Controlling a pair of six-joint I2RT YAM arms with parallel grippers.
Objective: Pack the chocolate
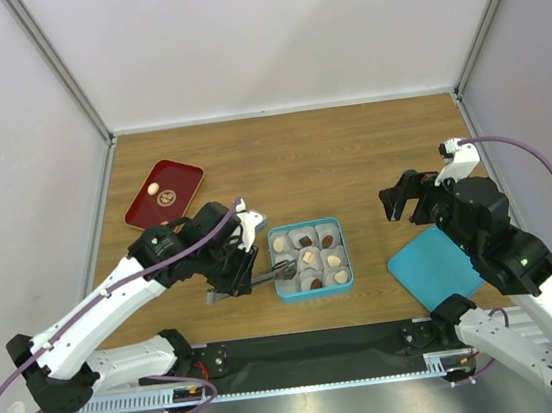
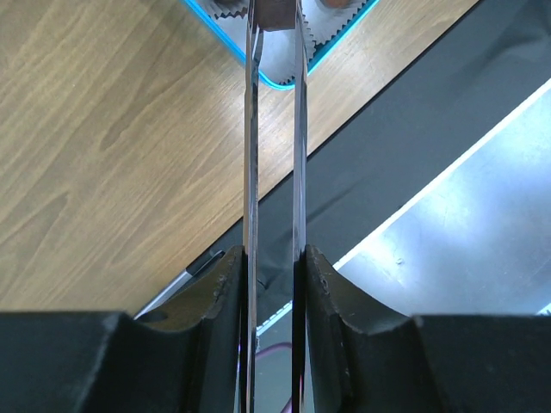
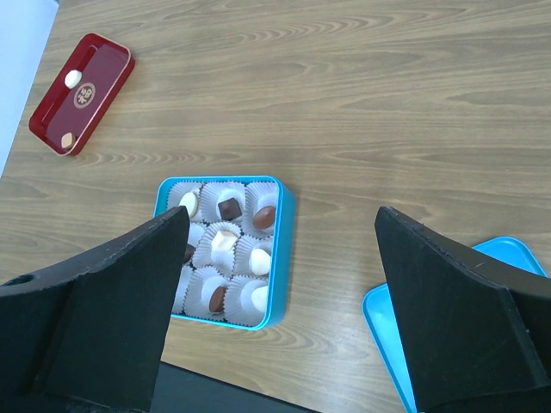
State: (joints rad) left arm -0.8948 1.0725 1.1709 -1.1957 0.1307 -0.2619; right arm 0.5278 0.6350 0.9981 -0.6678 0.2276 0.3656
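Matt wood-grain table (image 1: 351, 157), shiny metal tongs (image 2: 299, 172), crinkled paper cups (image 3: 200, 288).

Your left gripper (image 1: 234, 275) clamped tongs (image 1: 268, 277), tips inside blue box (image 1: 346, 250) among chocolates (image 1: 310, 259). One cream piece (image 1: 163, 189) lay on red tray (image 1: 180, 183). Your right gripper (image 1: 409, 202) hung near blue lid (image 1: 435, 268), jaws spread wide.

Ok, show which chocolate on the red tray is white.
The round one toward the far end of the red tray; the other piece, at its near end, is tan and diamond-shaped.
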